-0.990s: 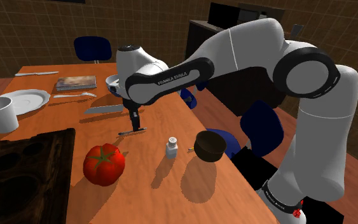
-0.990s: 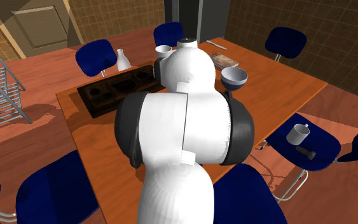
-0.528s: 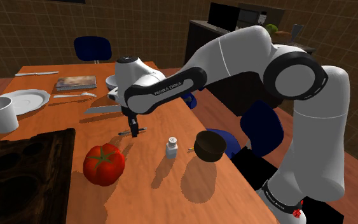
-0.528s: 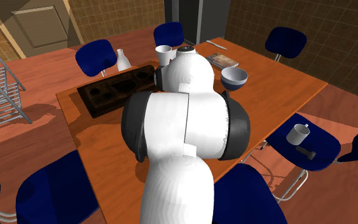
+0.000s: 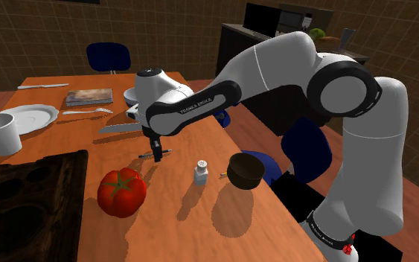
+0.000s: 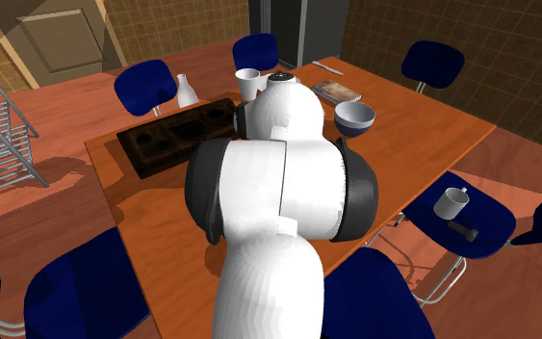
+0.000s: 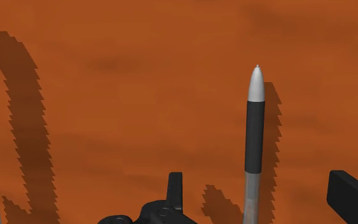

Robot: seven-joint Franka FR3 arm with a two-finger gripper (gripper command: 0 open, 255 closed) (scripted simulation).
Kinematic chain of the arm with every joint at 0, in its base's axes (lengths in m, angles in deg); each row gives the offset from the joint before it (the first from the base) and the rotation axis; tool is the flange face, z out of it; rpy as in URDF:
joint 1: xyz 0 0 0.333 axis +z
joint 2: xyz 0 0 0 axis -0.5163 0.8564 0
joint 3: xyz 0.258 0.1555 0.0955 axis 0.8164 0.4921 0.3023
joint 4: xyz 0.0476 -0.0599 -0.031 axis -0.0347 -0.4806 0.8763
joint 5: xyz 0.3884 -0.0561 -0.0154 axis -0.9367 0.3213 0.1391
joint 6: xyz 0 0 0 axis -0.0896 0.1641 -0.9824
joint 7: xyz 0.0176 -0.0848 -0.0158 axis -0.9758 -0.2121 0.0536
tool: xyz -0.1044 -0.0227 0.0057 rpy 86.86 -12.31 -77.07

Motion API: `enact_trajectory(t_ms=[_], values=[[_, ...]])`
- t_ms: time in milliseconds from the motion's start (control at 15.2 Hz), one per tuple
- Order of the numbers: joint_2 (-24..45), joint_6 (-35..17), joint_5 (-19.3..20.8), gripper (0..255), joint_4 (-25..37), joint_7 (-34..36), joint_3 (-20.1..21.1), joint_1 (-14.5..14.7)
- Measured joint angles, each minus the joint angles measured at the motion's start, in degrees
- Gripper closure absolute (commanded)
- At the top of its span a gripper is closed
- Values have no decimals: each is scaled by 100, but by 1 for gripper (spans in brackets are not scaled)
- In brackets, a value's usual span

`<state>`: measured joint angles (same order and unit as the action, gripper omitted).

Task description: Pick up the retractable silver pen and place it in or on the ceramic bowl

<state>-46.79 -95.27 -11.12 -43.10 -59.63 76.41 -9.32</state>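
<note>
One pen [image 7: 254,137] with a silver tip and black grip lies flat on the table [image 7: 107,95], right between the fingers of the gripper [image 7: 254,177]. They stand wide apart and don't touch it, so nothing is held. In the shoulder view it sits under the hand, near the tomato [image 5: 121,191]. The white-and-blue bowl [image 6: 355,117] (my guess for the target) is well apart, further up the table. So the approach looks done, while the squeeze, lift, carry and drop are all left. Versus a second ago the hand has come down around the pen. Over the last half-second barely anything moved, and the pen hasn't budged.
</note>
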Motion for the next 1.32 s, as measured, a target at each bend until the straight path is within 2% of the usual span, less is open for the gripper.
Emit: enact_trajectory(t_ms=[726,1320], values=[[-27,31,-9,255,14,-7,9,1],[-294,561,-92,255,276,-87,41,-23]])
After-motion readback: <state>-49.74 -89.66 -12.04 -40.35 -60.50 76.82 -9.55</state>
